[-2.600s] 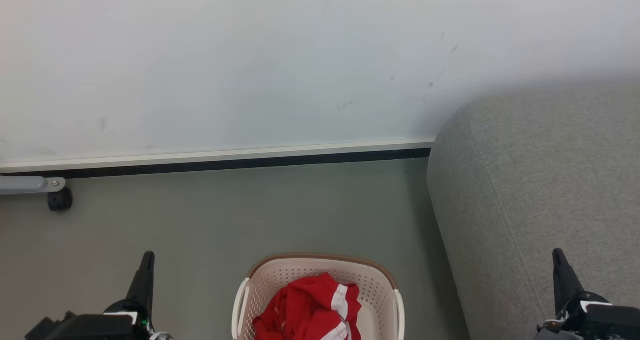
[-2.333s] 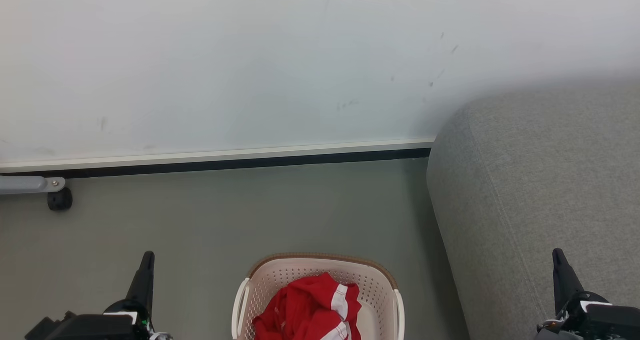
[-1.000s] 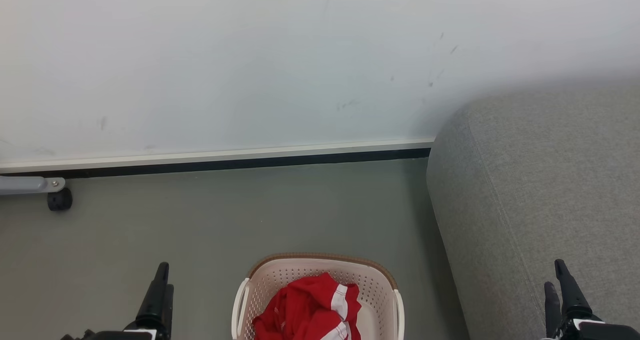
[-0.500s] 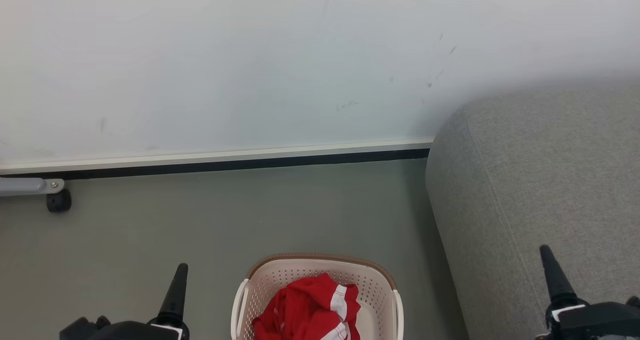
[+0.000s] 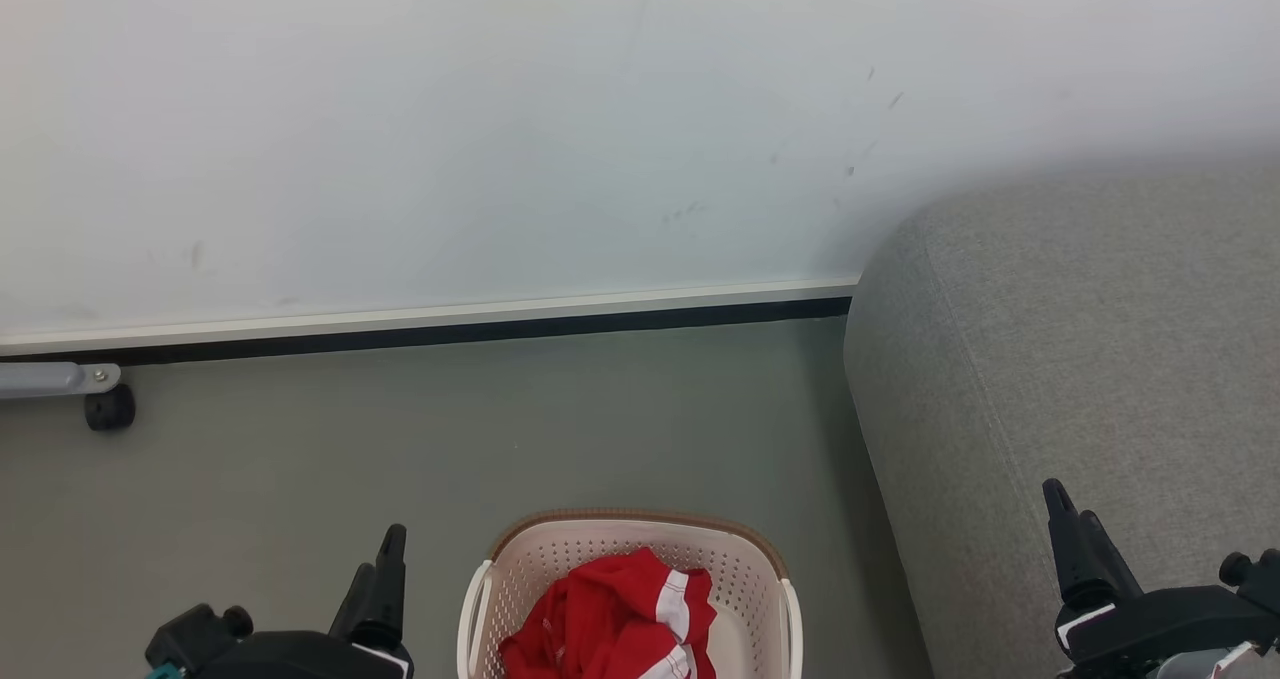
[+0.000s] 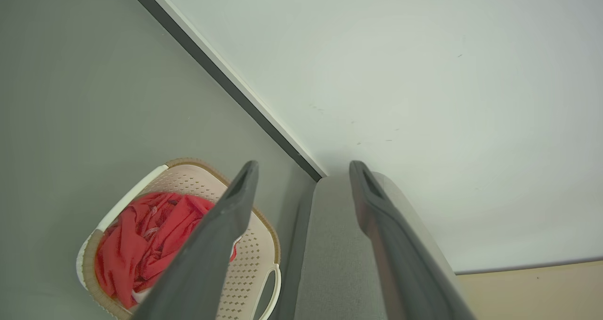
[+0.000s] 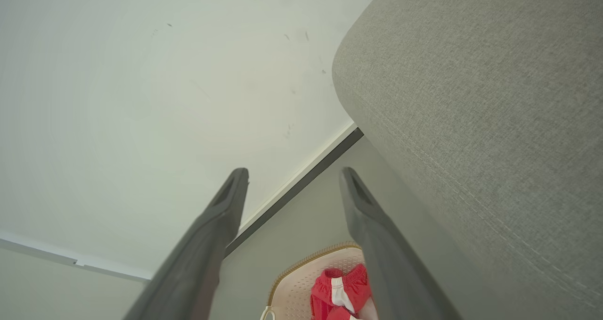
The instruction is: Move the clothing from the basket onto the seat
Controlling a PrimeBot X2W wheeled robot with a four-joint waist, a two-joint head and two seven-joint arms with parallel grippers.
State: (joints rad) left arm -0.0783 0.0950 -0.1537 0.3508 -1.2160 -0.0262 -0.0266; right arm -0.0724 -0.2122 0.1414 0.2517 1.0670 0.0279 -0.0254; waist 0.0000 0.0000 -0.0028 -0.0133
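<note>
The red clothing (image 5: 610,624) with white panels lies bunched in the cream basket (image 5: 560,564), which stands on the floor at the bottom centre of the head view. To its right rises the big grey sofa (image 5: 1080,339). My left gripper (image 5: 392,544) hangs open over the floor left of the basket. My right gripper (image 5: 1068,504) is open over the sofa's edge. In the left wrist view my own gripper (image 6: 303,169) frames the basket (image 6: 256,258), the clothing (image 6: 141,235) and the sofa (image 6: 330,244). The right wrist view shows the basket (image 7: 294,282) and clothing (image 7: 339,287) low between its gripper's fingers.
A pale wall with a white and black skirting (image 5: 430,324) runs behind the grey-green floor (image 5: 450,429). A grey metal leg on a black caster (image 5: 108,407) sits at the far left by the wall.
Both grippers went from shut to open. The left one moved right toward the basket, the right one shifted left. The camera has drifted slightly, shifting the scene left.
</note>
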